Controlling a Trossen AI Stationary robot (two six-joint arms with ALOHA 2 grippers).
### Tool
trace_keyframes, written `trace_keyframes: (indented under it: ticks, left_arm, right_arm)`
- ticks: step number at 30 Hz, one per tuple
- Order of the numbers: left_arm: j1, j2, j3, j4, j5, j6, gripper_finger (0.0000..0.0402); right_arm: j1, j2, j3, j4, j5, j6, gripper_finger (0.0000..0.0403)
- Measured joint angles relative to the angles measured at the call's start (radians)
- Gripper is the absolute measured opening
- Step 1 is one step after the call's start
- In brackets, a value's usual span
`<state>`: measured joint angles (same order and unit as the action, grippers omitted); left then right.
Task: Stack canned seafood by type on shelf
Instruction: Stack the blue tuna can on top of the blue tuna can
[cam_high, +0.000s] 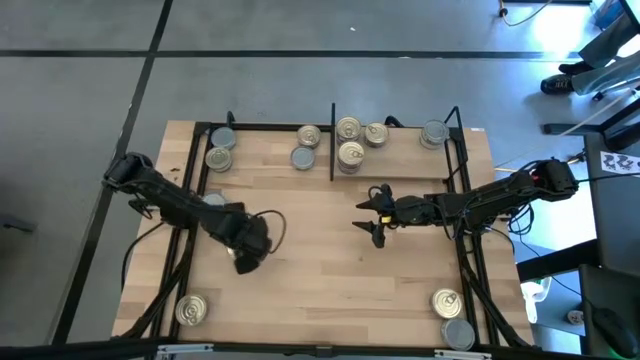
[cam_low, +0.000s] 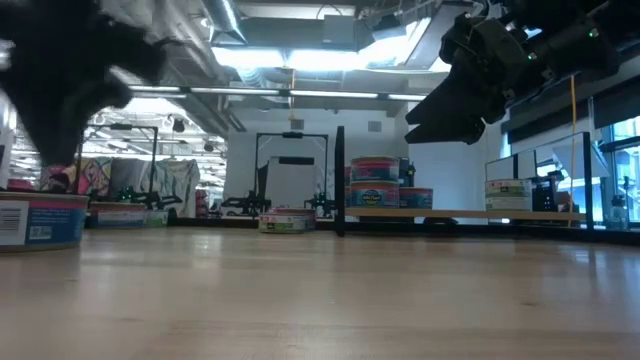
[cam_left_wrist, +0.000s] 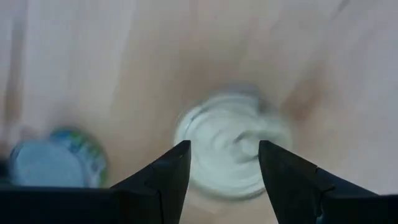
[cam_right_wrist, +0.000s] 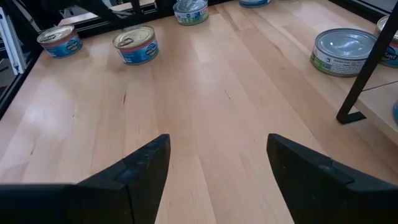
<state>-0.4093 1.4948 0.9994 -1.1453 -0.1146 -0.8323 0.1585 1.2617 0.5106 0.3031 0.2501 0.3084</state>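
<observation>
A blurred grey-lidded tin (cam_left_wrist: 231, 144) is held above the bare wood between the left gripper's fingers; from overhead the arm hides that tin. A second tin (cam_left_wrist: 53, 163) beside it is cut off. On the shelf (cam_high: 400, 172) eight tins can be counted, four left of the black divider (cam_high: 332, 140) and four right, some stacked. The right gripper (cam_high: 372, 212) hovers open and empty over mid-table. Three more tins sit near the table's front corners.
</observation>
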Motion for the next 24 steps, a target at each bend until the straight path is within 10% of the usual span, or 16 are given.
trace_keyframes:
  ticks: [15, 24]
  left_arm:
    - [0.028, 0.018, -0.157, 0.604, -0.034, 0.271, 0.0186]
    - [0.185, 0.24, -0.082, 0.949, -0.015, 0.581, 0.0186]
  right_arm:
    - [0.0, 0.0, 0.0, 0.001, 0.0, -0.001, 0.0269]
    - [0.0, 0.0, 0.0, -0.007, 0.0, -0.003, 0.0269]
